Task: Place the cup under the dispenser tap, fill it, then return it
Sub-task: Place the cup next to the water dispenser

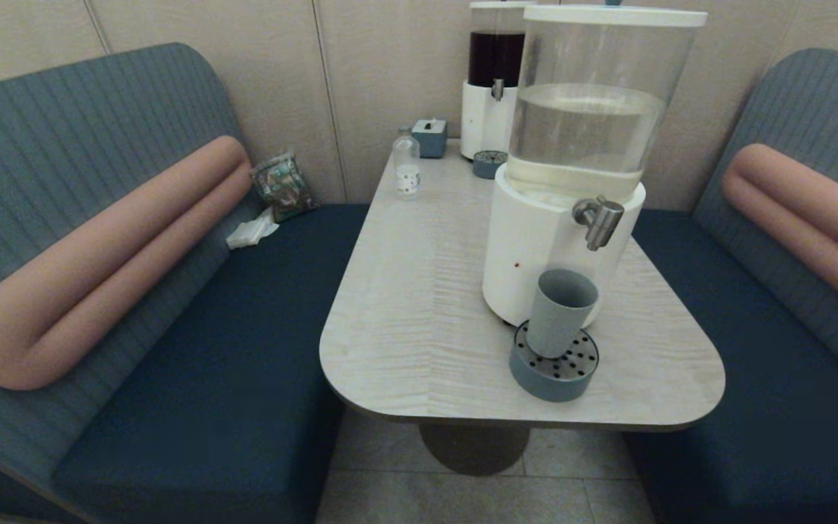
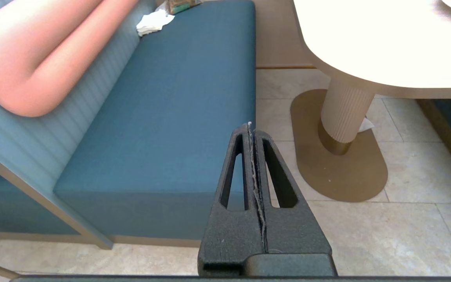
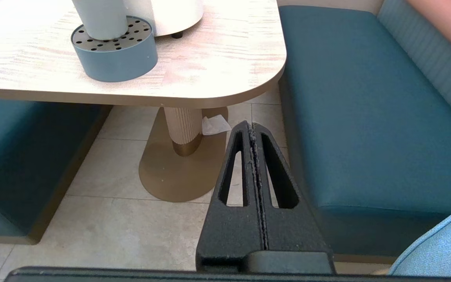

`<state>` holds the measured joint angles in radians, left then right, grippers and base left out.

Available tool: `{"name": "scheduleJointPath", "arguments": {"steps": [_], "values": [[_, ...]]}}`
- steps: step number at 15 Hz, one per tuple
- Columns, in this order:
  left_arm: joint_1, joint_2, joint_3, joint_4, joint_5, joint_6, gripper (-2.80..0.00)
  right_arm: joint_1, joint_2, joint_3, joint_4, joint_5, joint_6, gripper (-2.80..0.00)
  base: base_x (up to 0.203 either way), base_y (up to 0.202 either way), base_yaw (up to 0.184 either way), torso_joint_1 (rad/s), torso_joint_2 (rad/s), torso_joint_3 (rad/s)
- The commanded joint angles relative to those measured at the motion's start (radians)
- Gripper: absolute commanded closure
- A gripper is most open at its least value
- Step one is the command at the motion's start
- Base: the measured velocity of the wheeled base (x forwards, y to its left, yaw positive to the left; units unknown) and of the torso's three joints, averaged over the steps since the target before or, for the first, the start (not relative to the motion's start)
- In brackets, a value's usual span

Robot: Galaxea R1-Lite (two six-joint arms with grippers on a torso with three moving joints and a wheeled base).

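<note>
1. head view only: tap point(image 1: 598, 220), both tanks, bottle point(image 1: 406, 172) and tissue box point(image 1: 430, 137) at the bench's point(image 1: 404, 313) far end; no arms in it.
2. wrist views only: both pincers, low beside the bench, over the floor.
3. left pincer point(image 2: 250, 126) pressed together, empty, near the left seat point(image 2: 163, 129).
4. right pincer point(image 3: 250, 125) pressed together, empty, well apart from the cup point(image 1: 561, 312), below the bench edge.
5. cup upright on the drip tray point(image 1: 554, 366), just below the tap; inside not visible.
6. near tank point(image 1: 593, 116) about half full of clear liquid; far tank point(image 1: 495, 57) dark liquid.
</note>
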<state>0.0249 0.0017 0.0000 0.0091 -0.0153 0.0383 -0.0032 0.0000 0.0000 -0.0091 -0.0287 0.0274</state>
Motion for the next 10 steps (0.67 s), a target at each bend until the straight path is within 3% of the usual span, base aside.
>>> {"name": "scheduleJointPath", "arguments": {"steps": [1,10], "values": [[0.001,0.001,0.002,0.001,0.000,0.000,0.00,0.000,0.002,0.000,0.000,0.000,0.000,0.00,0.000,0.000,0.000,0.000,0.00,0.000],[0.001,0.001,0.002,0.000,0.000,0.012,0.00,0.000,0.002,0.000,0.000,0.000,0.000,0.00,0.000,0.000,0.000,0.000,0.00,0.000]]}}
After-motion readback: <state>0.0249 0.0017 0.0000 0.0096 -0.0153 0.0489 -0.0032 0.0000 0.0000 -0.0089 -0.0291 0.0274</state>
